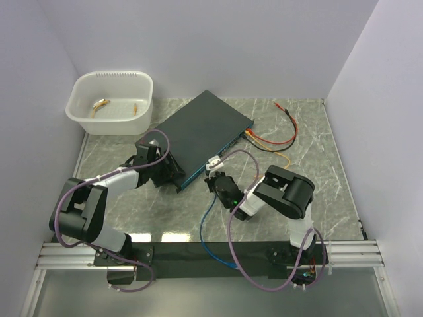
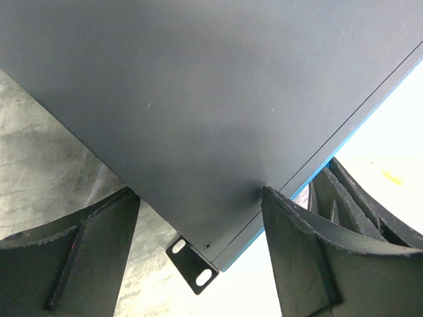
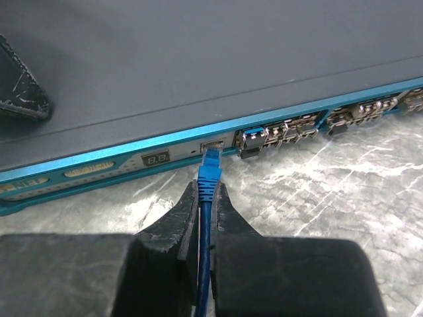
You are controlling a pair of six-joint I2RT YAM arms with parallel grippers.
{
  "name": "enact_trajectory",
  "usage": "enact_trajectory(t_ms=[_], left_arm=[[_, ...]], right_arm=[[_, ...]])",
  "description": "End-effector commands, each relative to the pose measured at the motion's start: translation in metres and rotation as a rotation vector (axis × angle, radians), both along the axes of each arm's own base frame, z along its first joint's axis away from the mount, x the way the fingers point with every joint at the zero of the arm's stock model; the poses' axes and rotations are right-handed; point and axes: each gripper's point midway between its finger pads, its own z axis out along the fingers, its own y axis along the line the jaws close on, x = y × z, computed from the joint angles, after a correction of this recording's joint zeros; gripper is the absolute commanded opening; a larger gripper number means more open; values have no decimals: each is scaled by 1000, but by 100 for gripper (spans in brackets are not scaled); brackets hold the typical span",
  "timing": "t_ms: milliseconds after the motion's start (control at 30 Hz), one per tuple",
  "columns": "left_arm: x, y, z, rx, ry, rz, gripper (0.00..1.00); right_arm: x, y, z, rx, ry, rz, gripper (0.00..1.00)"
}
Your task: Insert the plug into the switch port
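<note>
The flat black box (image 1: pixel 198 135) lies at an angle mid-table, its narrow teal-blue face (image 3: pixel 165 142) turned to the right arm. A row of small square sockets (image 3: pixel 291 129) runs along that face. My right gripper (image 3: pixel 208 198) is shut on the blue cable just behind its blue plug (image 3: pixel 210 165). The plug tip sits right at one switch port (image 3: pixel 212 143) next to a small digit display; I cannot tell whether it is seated. My left gripper (image 2: pixel 198 238) is open, its fingers (image 2: pixel 297 238) straddling the box's near corner and mounting ear (image 2: pixel 192 264).
A white plastic tub (image 1: pixel 111 102) holding two small orange pieces stands at the back left. Red and orange cables (image 1: pixel 277 135) run from the box's far end. The blue cable (image 1: pixel 208 231) trails to the near edge. White walls close in the sides.
</note>
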Motion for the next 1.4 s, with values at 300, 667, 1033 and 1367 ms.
enact_trajectory(t_ms=[300, 667, 1033, 1367], left_arm=[[-2, -12, 10, -52, -67, -36, 79], [-5, -6, 18, -39, -97, -9, 79], [0, 1, 37, -22, -164, 20, 79], [0, 8, 61, 38, -250, -4, 79]], right_arm=[[41, 12, 48, 99, -30, -25, 0], [10, 17, 63, 109, 126, 103, 91], [-12, -22, 63, 43, 384, 17, 91], [-47, -22, 62, 149, 818, 93, 74]])
